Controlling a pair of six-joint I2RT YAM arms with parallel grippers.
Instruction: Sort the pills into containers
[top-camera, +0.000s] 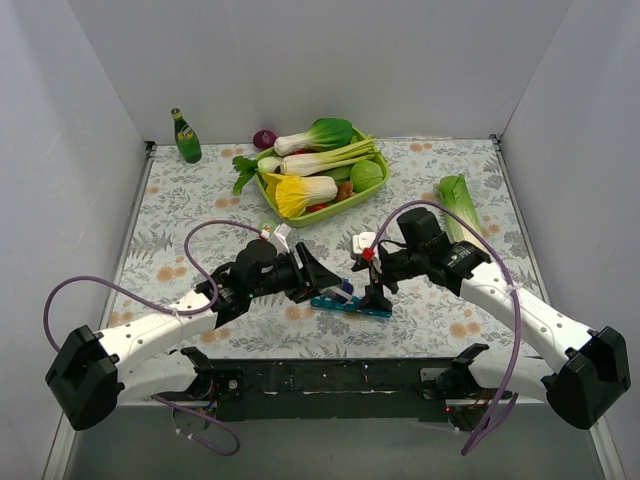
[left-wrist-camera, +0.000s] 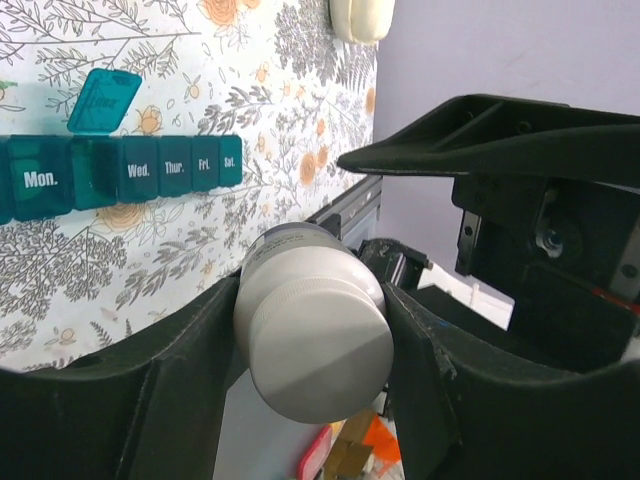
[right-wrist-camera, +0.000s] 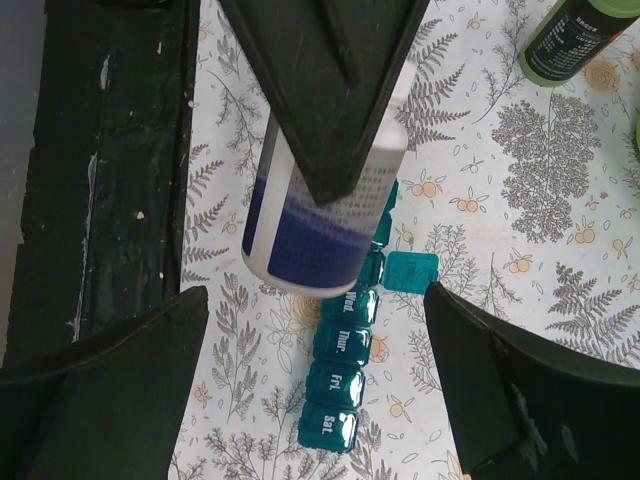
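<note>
**Floral-print surface (top-camera: 200, 200), grey-walled booth: bottle in claw above pill organiser (top-camera: 352, 304)**

Left claw (left-wrist-camera: 312, 345): pinching a white bottle (right-wrist-camera: 305, 225) across its body, one finger on each side. The bottle is tipped toward level. Its ribbed white cap is on and faces the left wrist camera, and a blue label band runs round its side.

Right claw (top-camera: 376, 292): spread wide and tilted sideways toward the held bottle. In its own view its fingers stand to either side of the teal strip, just beside the held bottle.

Pill organiser: a narrow teal strip of small square compartments. It lies flat on the surface between the two claws, near the front edge.
- Readable lids: Mon., Wed., Thur., Fri., Sat., all shut.
- The compartment between Mon. and Wed. has its lid (left-wrist-camera: 103, 100) flipped out to one side.
- What lies in the open compartment, or under the tinted shut lids, cannot be made out.
- In the right wrist view the bottle hangs over the Mon. end, beside the open compartment. Whether it touches the strip cannot be told.

Basket (top-camera: 272, 200): lime green, at back centre, well apart from the organiser. It holds white-stalked leafy greens, one yellow-frilled head and a round pale-green piece.

Loose items:
- A green bottle (top-camera: 187, 137) stands upright at back left.
- A purple round piece (top-camera: 264, 138) sits behind the basket.
- A leafy green head (top-camera: 460, 205) lies to the basket's right.
</note>
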